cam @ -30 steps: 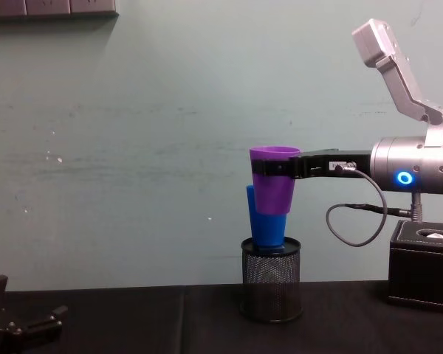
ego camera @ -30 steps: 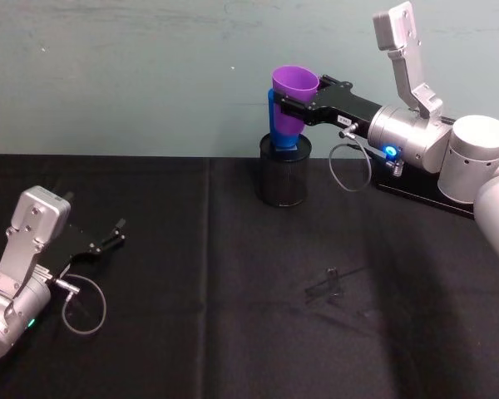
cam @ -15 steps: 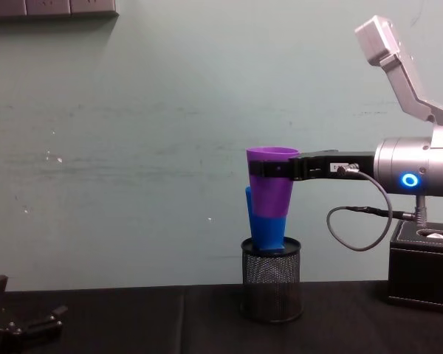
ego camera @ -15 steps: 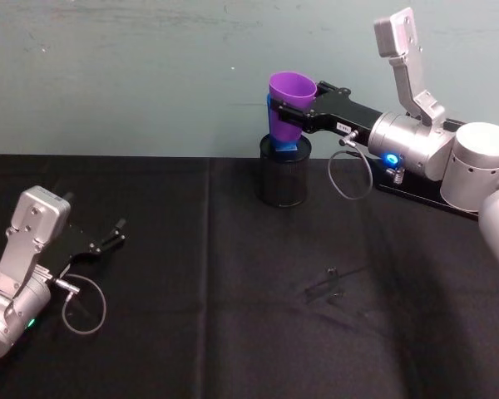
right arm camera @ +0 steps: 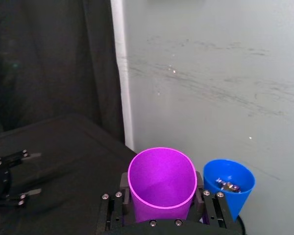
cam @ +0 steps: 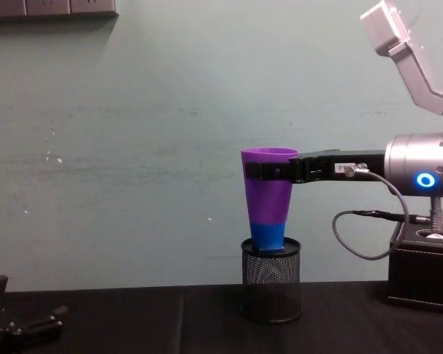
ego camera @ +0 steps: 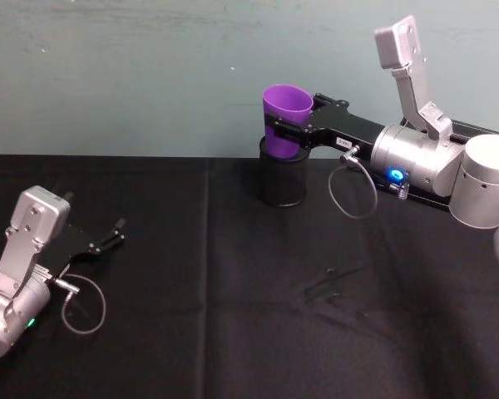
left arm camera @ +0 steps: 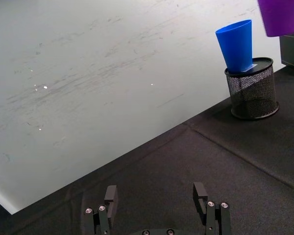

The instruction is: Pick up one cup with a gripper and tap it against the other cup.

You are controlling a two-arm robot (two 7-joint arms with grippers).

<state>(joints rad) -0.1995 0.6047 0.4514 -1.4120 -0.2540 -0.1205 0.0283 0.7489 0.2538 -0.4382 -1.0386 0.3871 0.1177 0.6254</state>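
Tumbler of purple tapered plastic point(cam: 268, 193) hangs upright, pinched under its rim by the right slim-fingered black gripper point(cam: 269, 171). Bright blue plastic tumbler point(right arm camera: 229, 188) stands just behind it, toward the wall point(cam: 133, 147), on top of the black mesh holder point(cam: 271, 289). Left gripper point(left arm camera: 155, 192) idles low, fingers apart.

Scuffed pale green wall point(cam: 133, 110) behind black-clothed table point(ego camera: 233, 291).

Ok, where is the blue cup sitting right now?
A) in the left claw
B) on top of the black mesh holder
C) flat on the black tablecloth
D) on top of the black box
B: the blue cup stands base-down on top of the black mesh holder, while the right claw grips the purple cup next to it.
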